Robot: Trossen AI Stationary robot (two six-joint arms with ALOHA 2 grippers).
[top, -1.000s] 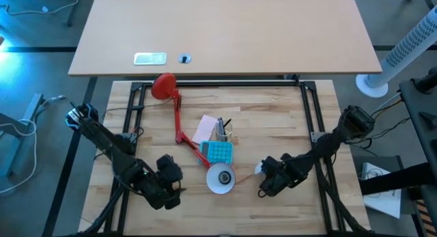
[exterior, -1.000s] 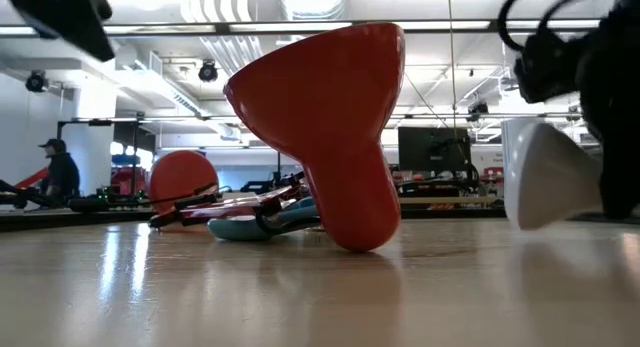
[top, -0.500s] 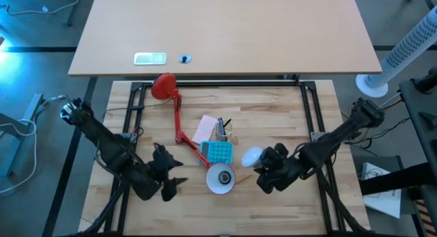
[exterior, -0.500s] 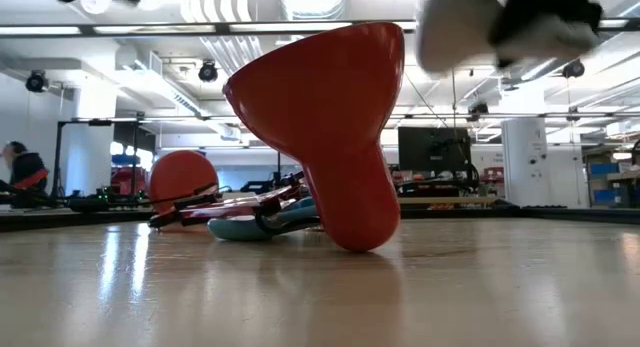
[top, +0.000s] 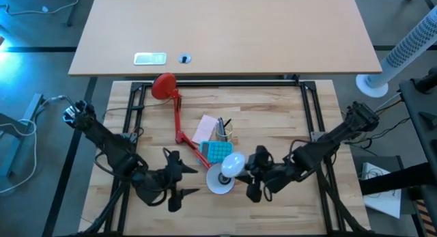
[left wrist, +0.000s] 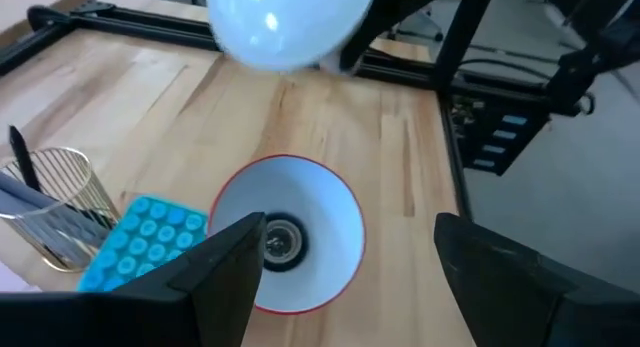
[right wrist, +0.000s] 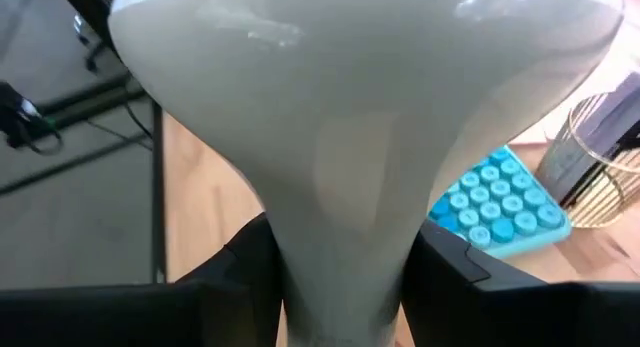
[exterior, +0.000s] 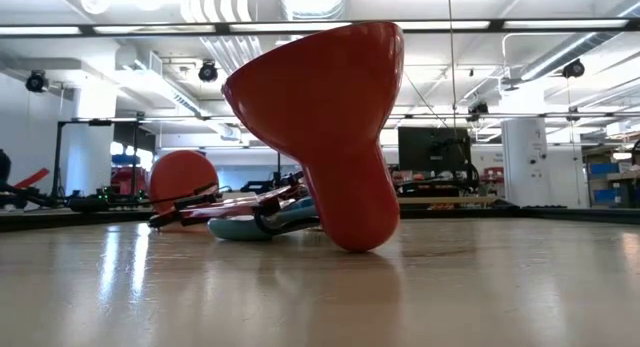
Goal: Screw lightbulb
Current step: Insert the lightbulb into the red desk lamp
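- My right gripper (top: 254,177) is clamped on the narrow neck of the small white mushroom-shaped lightbulb (top: 233,164); in the right wrist view the neck runs down between my two dark fingers (right wrist: 245,272) and the wide dome fills the frame beyond them.
- The bulb is off the table, held in the air just beside and partly over the rim of the white-lined, red-shelled cone lamp shade (top: 220,179) in the high view.
- Bulb's long axis: tilted, dome up, screw base pointing down below my grip. The base itself is hidden by the fingers.
- The shade lies with its mouth facing up; the left wrist view looks straight into it and shows the dark metal socket (left wrist: 279,242) at the bottom of the cone.
- Judgement: the base points down, so the bulb only needs moving over the socket and straightening before it can thread in.
- My left gripper (top: 176,181) sits at the shade's other side, fingers spread wide and holding nothing. Both grippers are near the shade; only the right one holds the bulb.
- Beyond the shade: blue perforated rectangular block (top: 218,152), wire mesh pen cup (top: 223,131), and the red jointed lamp arm (top: 179,117) running to its round red base (top: 163,86).
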